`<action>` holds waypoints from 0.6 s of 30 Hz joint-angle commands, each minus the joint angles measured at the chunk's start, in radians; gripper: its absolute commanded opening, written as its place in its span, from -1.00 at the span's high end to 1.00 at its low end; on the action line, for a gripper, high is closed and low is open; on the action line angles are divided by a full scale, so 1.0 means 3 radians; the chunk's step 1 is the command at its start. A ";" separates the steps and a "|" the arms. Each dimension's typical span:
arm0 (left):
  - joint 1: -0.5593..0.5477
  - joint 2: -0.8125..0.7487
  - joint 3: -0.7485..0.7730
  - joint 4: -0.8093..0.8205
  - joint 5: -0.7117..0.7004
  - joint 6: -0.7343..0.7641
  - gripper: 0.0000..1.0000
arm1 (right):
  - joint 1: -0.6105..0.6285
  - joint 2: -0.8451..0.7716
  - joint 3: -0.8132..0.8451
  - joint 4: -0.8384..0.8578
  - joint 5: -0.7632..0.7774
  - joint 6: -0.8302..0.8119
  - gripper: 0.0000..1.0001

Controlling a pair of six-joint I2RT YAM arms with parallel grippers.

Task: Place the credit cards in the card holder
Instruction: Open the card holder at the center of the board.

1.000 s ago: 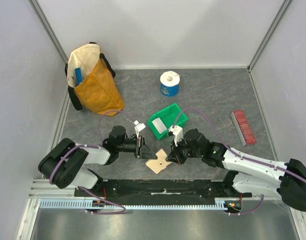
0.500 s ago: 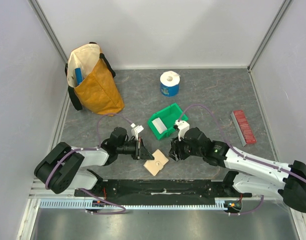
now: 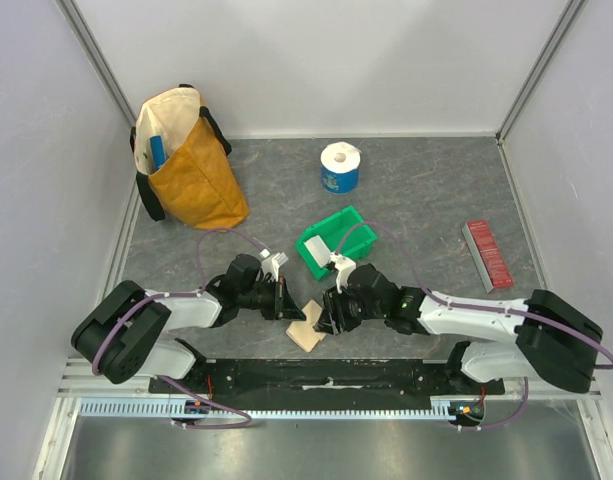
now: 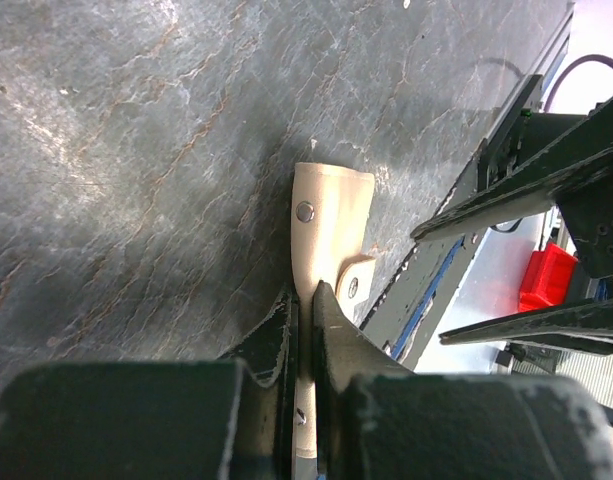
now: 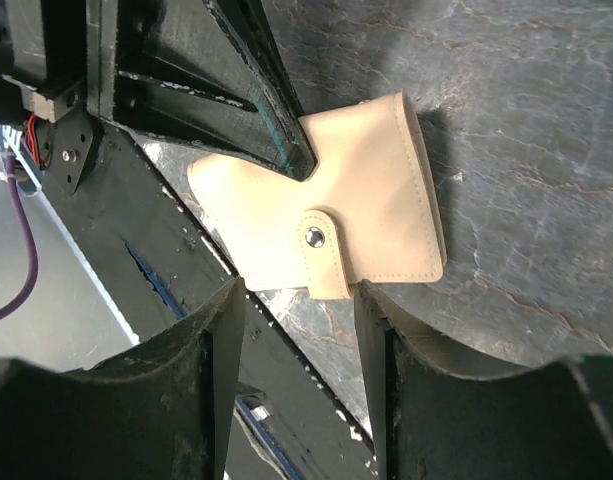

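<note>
Three pale walls [image 3: 316, 60] enclose a dark grey, marble-veined tabletop [image 3: 416, 190]. Near its front edge, the card holder [image 3: 308, 336], soft tan leather with a metal snap tab, is pinched by the left gripper [image 4: 308, 296]. The right gripper [image 5: 297, 291] hovers over it, fingers apart.

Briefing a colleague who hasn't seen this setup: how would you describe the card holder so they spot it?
On the grey stone-patterned table, find the green plastic bin near the middle. Just nearer the arm bases, pinched by the left gripper and facing the right gripper, is the small tan leather-like folding card holder. Unlike the rigid bin, it is thin and soft, with a snap-button tab.
</note>
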 commanded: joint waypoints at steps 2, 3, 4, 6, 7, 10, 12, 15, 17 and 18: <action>-0.0027 0.0052 0.0057 -0.0187 -0.0230 0.0244 0.96 | 0.0020 0.0288 0.0075 0.0408 -0.0140 -0.0015 -0.09; -0.0027 0.0047 0.0057 -0.0192 -0.0235 0.0244 0.96 | 0.0020 0.0349 0.0085 0.0428 -0.0170 -0.0036 -0.09; -0.0032 0.0057 0.0062 -0.0193 -0.0235 0.0249 0.96 | 0.0020 0.0396 0.0095 0.0469 -0.0191 -0.0041 -0.09; -0.0027 0.0067 0.0067 -0.0193 -0.0235 0.0254 0.96 | 0.0020 0.0498 0.0126 0.0490 -0.0247 -0.0061 -0.08; -0.0027 0.0062 0.0072 -0.0193 -0.0230 0.0264 0.96 | 0.0020 0.0529 0.0136 0.0485 -0.0247 -0.0072 -0.08; -0.0027 0.0062 0.0072 -0.0193 -0.0225 0.0275 0.96 | 0.0020 0.0600 0.0121 0.0551 -0.0303 -0.0097 -0.08; -0.0027 0.0062 0.0072 -0.0193 -0.0230 0.0275 0.96 | 0.0015 0.0656 0.0131 0.0592 -0.0436 -0.0123 0.02; -0.0027 0.0067 0.0083 -0.0198 -0.0260 0.0269 0.97 | 0.0040 0.0703 0.0131 0.0699 -0.0630 -0.0143 0.13; -0.0027 0.0072 0.0093 -0.0193 -0.0286 0.0249 0.96 | 0.0061 0.0738 0.0147 0.0740 -0.0722 -0.0179 0.24; -0.0032 0.0072 0.0093 -0.0193 -0.0301 0.0239 0.96 | 0.0061 0.0754 0.0157 0.0740 -0.0763 -0.0194 0.26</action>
